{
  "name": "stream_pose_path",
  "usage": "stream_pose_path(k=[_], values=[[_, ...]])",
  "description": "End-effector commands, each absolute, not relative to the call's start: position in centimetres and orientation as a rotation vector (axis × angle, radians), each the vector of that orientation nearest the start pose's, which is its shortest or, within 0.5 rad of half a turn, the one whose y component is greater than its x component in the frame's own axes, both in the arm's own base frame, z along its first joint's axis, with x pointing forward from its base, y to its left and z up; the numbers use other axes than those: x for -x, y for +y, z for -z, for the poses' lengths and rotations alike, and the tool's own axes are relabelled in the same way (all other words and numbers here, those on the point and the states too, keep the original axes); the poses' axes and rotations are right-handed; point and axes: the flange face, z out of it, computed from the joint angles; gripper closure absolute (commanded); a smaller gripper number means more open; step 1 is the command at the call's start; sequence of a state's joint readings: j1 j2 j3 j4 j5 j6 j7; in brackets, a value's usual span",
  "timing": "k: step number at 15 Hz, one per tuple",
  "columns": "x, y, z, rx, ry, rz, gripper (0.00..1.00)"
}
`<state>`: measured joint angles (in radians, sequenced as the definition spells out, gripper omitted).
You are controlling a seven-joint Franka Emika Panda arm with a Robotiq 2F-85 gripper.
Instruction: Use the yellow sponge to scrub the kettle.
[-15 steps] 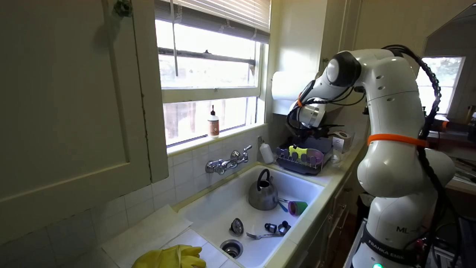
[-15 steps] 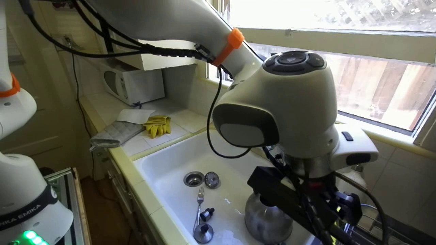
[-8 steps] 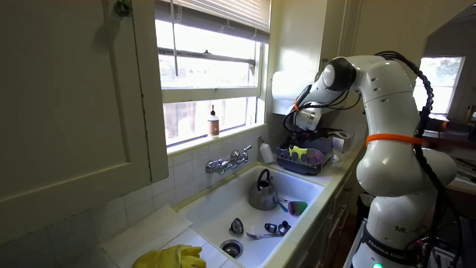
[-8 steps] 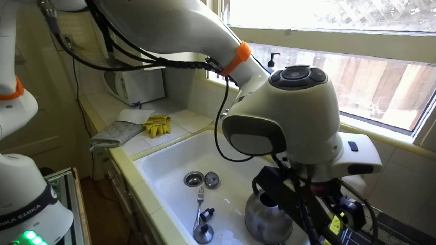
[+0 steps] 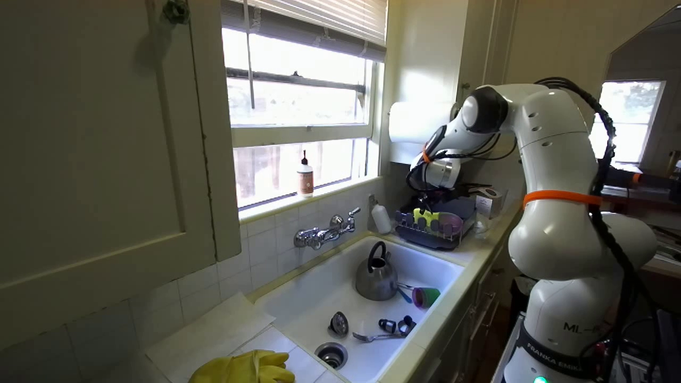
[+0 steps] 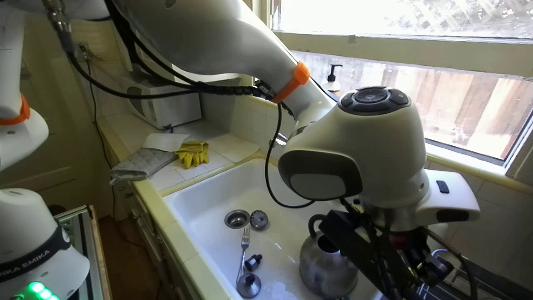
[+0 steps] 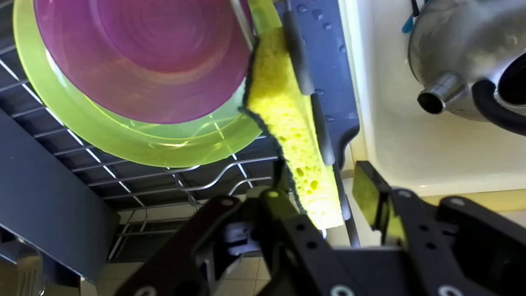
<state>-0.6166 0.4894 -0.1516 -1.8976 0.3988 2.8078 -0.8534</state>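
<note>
Left to right in an exterior view, a bottle [image 5: 305, 177] stands on the windowsill [image 5: 340, 190], its label [image 5: 306, 184] unreadable; the kettle [image 5: 376, 282] sits upright in the sink [image 5: 319, 298]; the yellow sponge [image 5: 425, 217] rests in the dish rack [image 5: 425, 240], between the parted jaws of the gripper [image 7: 322, 180], unclamped; and the arm [image 5: 556, 234] bears "FRANKA EMIKA" and, partly obscured, "ML-".

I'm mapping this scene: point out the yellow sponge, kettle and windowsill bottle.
Yellow sponge [image 7: 294, 133]: wrist view, porous side.
Kettle [image 5: 376, 282]: in an exterior view, metal body.
Windowsill bottle [image 5: 306, 182]: in an exterior view, brown label.

Yellow sponge [image 7: 295, 131], silver kettle [image 5: 376, 283]
</note>
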Motion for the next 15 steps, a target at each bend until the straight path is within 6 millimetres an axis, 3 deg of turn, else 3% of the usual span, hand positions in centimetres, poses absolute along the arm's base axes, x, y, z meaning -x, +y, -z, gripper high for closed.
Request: stream_pose_path(k=[1,3,4,9,15], values=[[-47.3,-47.9,-28.5,3.288,0.377,0.643,0.84],[-47.2,-48.2,-28.5,3.301,0.367,0.629,0.98],[-47.2,-48.3,-28.5,3.305,0.364,0.622,1.0],[-47.0,-48.5,-29.5,3.285,0.405,0.628,0.99],[-46.0,-48.5,-32.7,3.24,0.459,0.689,0.99]])
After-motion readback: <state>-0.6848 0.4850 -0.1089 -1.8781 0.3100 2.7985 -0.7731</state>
